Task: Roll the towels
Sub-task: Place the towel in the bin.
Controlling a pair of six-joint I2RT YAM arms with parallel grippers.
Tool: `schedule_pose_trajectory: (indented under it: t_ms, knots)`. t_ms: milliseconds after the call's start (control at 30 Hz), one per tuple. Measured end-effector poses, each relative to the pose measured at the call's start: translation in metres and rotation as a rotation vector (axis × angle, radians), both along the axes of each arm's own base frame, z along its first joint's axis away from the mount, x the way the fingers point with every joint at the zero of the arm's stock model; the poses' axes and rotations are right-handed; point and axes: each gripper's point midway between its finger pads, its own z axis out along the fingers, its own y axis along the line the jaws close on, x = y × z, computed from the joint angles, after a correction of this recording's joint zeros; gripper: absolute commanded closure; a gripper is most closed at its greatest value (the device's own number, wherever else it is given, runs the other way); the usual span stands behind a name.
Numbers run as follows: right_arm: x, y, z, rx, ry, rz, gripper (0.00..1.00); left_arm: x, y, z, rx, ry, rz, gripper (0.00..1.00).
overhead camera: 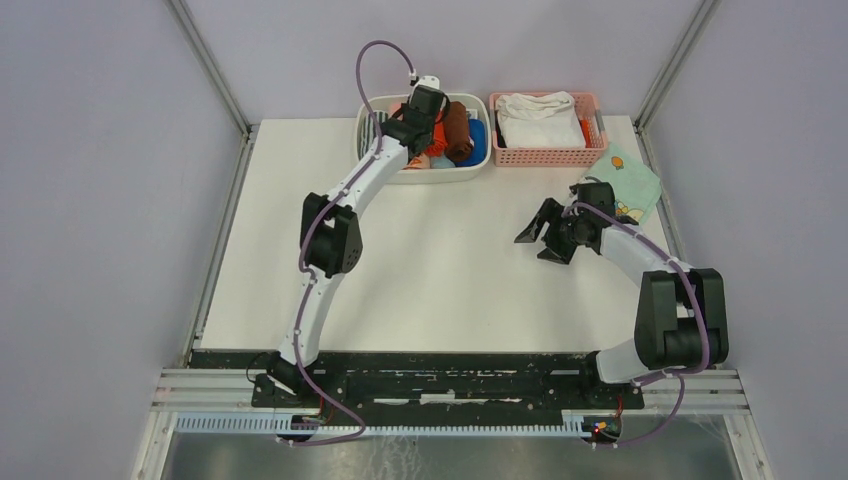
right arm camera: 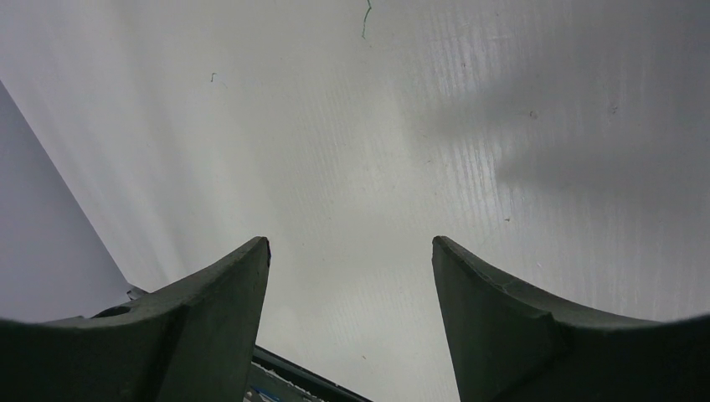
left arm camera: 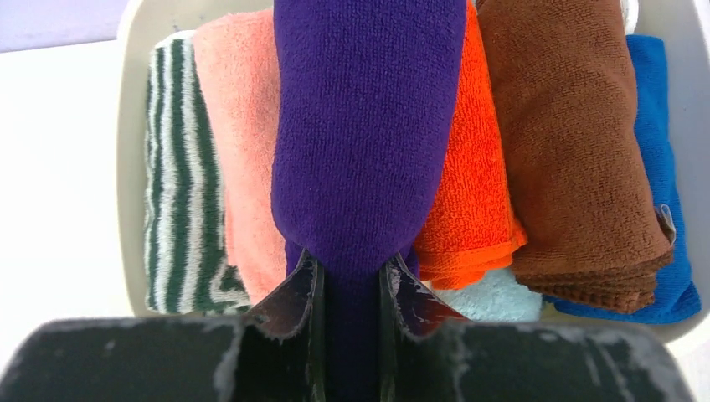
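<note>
The left gripper (left arm camera: 352, 272) is reached out over the white bin (overhead camera: 420, 172) at the far edge of the table (overhead camera: 430, 290). Its jaws are clamped on the near end of the purple towel (left arm camera: 364, 126), which is gathered into a thick roll and extends straight away from the fingers (left arm camera: 295, 297) over the bin's contents.

In the left wrist view the bin's contents are arranged as follows, from left to right:
- a green-and-white striped towel (left arm camera: 180, 184) is set against the left wall;
- the salmon-pink towel (left arm camera: 239, 151) is bundled just beside it and is partly covered by the purple towel;
- an orange towel (left arm camera: 473, 184) is seen to the right of the purple towel and touching it;
- a brown towel (left arm camera: 569, 142) is laid next, with a blue towel (left arm camera: 661, 167) under its right side.

A pink basket (overhead camera: 545, 155) with a white folded cloth (overhead camera: 540, 118) is placed just right of the bin. The right gripper (overhead camera: 545, 240) is held over bare table, well apart from both towels, with its jaws spread wide and nothing between them. A mint-green printed cloth (overhead camera: 630, 185) is spread near it at the right edge.

The table is white and matte. It is enclosed by pale grey walls (overhead camera: 100, 200) with metal corner posts (overhead camera: 210, 65).
</note>
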Motion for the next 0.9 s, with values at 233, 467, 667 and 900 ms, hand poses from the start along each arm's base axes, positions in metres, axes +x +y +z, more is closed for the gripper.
schedule_pose_trajectory:
  t_ms: [233, 467, 667, 900]
  knots:
    - [-0.003, 0.0, -0.003, 0.005, 0.01, 0.001, 0.21, 0.006, -0.007, -0.018, -0.089, 0.015, 0.049, 0.85]
    - [-0.003, -0.001, -0.004, 0.006, 0.01, -0.002, 0.21, 0.017, 0.01, -0.02, -0.21, 0.024, 0.125, 0.74]
    - [-0.003, -0.001, -0.004, 0.007, 0.011, -0.001, 0.21, 0.024, 0.024, -0.022, -0.265, 0.039, 0.14, 0.56]
    - [-0.004, 0.0, -0.003, 0.015, 0.011, 0.003, 0.21, 0.022, 0.017, -0.022, -0.322, 0.054, 0.12, 0.38]
